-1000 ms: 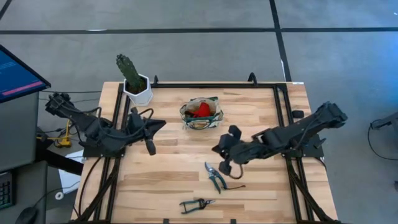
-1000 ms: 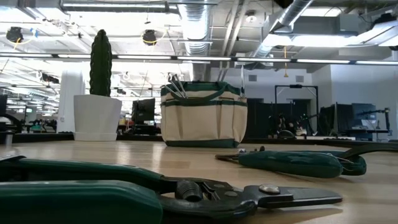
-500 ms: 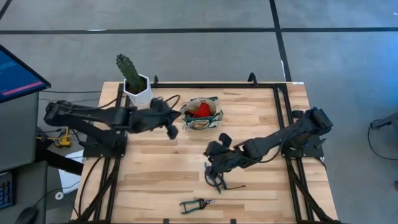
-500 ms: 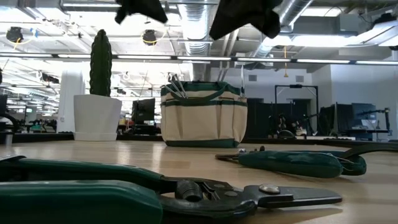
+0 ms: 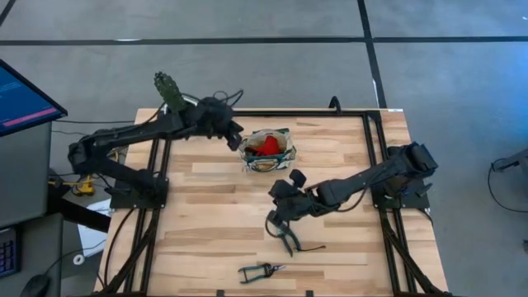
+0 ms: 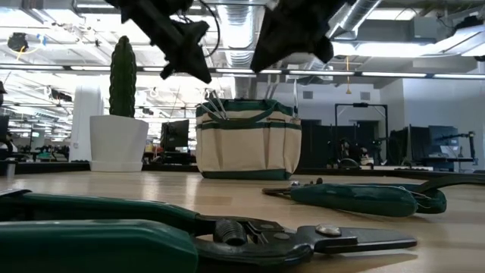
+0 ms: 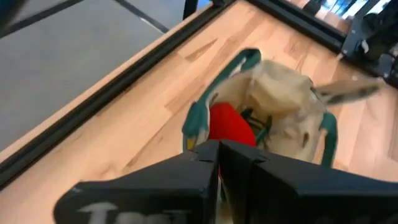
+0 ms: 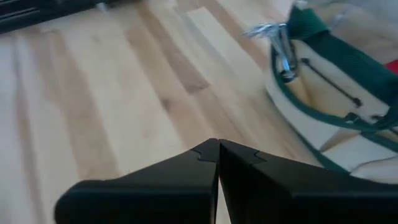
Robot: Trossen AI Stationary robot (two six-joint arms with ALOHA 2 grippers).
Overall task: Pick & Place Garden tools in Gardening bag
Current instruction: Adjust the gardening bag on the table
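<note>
The beige gardening bag with green trim stands on its base at the middle far part of the table, a red item and metal tool ends inside it. Two green-handled pruning shears lie flat on the table: one mid-table, the other by the near edge. My left gripper hovers shut just left of the bag, pointing at it. Above the mid-table shears my right gripper hangs shut, well off the table top in the low view.
A cactus in a white pot stands at the far left corner, right behind my left arm. A dark cord lies beside the mid-table shears. Bare wood lies left of the shears and to the bag's right.
My left gripper has swung from the table's left side toward the far edge and right, ending beside the bag and turned toward it. My right gripper has come down and gone toward the table's left, ending over the mid-table shears. Shears and bag have not moved.
</note>
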